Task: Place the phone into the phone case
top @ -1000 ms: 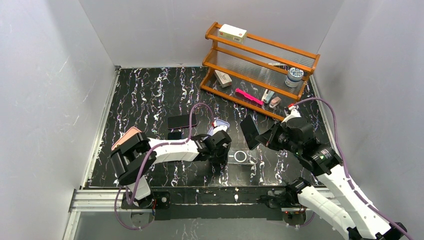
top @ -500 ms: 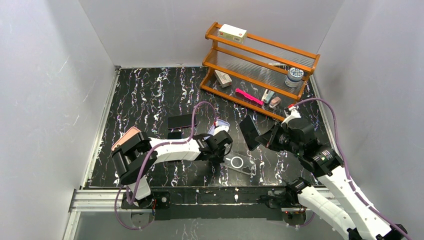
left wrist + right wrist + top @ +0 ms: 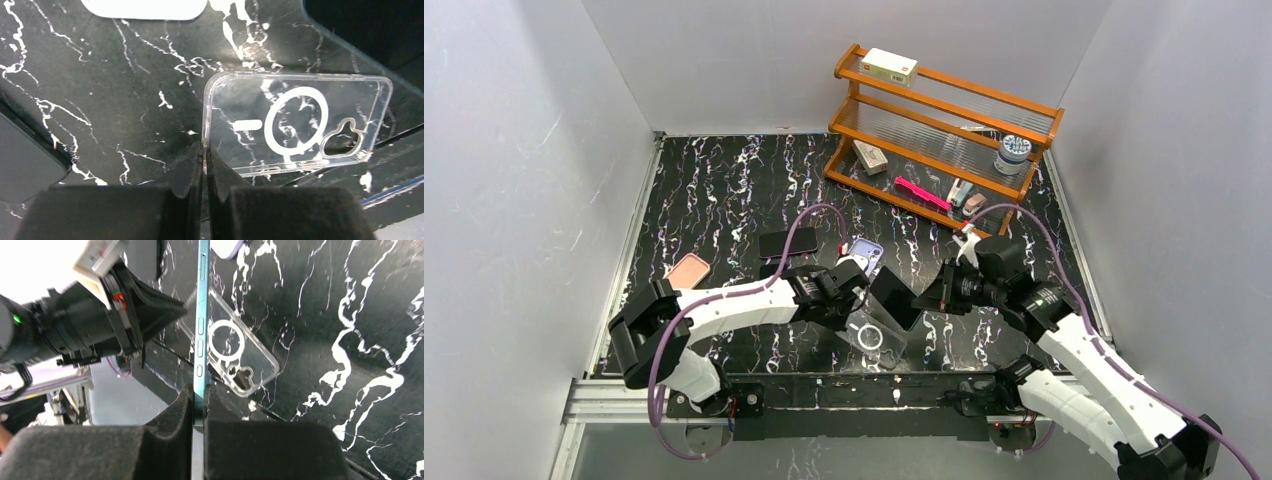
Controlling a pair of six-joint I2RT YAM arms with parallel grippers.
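Note:
My left gripper [image 3: 854, 310] is shut on one short edge of the clear phone case [image 3: 874, 336], which hangs tilted just above the near part of the table. In the left wrist view the fingertips [image 3: 197, 155] pinch the rim of the phone case [image 3: 295, 125], whose ring and camera cut-out face the camera. My right gripper [image 3: 929, 297] is shut on the dark phone [image 3: 894, 295] and holds it on edge right beside the case. The phone's teal side [image 3: 201, 315] rises from that gripper [image 3: 200, 390], with the phone case [image 3: 240, 360] just to its right.
A wooden rack [image 3: 944, 110] with a white box [image 3: 890, 66], a jar [image 3: 1013, 152] and small items stands at the back right. On the black marbled table lie a purple case [image 3: 864, 250], a black phone [image 3: 787, 241] and a peach case [image 3: 688, 270].
My left gripper has closed on the clear case and lifted it off the table, tilting it. The right arm has carried the phone leftwards and down, close to the case.

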